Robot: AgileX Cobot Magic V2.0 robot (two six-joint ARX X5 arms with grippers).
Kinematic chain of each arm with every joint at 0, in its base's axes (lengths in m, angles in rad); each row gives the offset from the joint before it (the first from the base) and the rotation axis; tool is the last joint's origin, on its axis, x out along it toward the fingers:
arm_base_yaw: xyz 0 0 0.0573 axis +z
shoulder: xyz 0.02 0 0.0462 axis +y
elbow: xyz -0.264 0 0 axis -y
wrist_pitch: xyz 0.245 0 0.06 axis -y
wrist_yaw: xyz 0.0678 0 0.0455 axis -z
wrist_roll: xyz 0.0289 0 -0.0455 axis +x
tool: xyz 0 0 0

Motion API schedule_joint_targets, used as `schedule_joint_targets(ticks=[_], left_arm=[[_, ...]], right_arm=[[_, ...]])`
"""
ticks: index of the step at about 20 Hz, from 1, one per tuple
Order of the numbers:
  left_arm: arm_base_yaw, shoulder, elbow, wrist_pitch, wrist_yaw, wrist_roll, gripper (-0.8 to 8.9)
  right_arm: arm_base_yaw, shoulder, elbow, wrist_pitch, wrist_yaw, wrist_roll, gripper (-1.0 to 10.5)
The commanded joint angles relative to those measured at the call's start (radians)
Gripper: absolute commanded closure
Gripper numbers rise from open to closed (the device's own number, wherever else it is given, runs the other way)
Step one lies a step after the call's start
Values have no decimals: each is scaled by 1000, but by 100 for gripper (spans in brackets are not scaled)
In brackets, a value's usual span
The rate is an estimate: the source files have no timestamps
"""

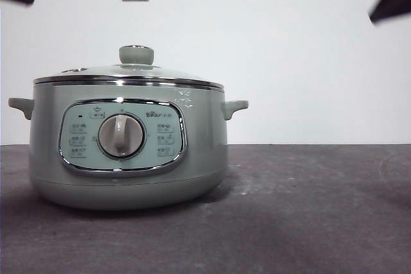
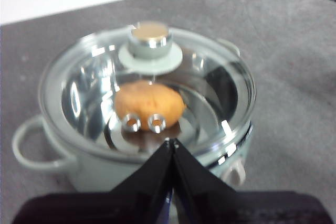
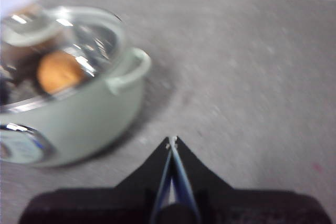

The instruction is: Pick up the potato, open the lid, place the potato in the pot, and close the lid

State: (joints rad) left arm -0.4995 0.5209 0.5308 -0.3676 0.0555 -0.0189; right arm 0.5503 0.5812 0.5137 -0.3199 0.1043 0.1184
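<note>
Potato [image 2: 149, 103] sits in pot [image 1: 128, 152] left of centre under glass lid [image 2: 147, 85], fragile and slick, best gripped by knob [image 2: 150, 39]; left gripper [image 2: 173, 141] and right gripper [image 3: 172, 140] both closed, empty.

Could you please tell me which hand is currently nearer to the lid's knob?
The left. The left hand hangs over the pot's rim, facing the knob. The right hand is off to the pot's side, above bare table.

1. The pot [image 1: 199, 152] is coloured pale sage green, with a chrome-framed panel.
2. The potato [image 2: 149, 104] is seen as orange-brown.
3. The lid [image 2: 210, 82] is clear glass, steel-rimmed, with a pale-green knob.
4. The desk [image 1: 308, 210] is dark grey.
</note>
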Motion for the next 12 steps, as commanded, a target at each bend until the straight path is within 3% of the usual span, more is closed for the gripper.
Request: schedule_joint_targets(ticks=[1, 12], left_arm=[[-3, -9, -14, 10, 0, -18, 817], [-3, 20, -14, -53, -2, -36, 817]], right_arm=[[0, 10, -8, 3, 38, 45, 962], [0, 23, -8, -6, 33, 60, 962]])
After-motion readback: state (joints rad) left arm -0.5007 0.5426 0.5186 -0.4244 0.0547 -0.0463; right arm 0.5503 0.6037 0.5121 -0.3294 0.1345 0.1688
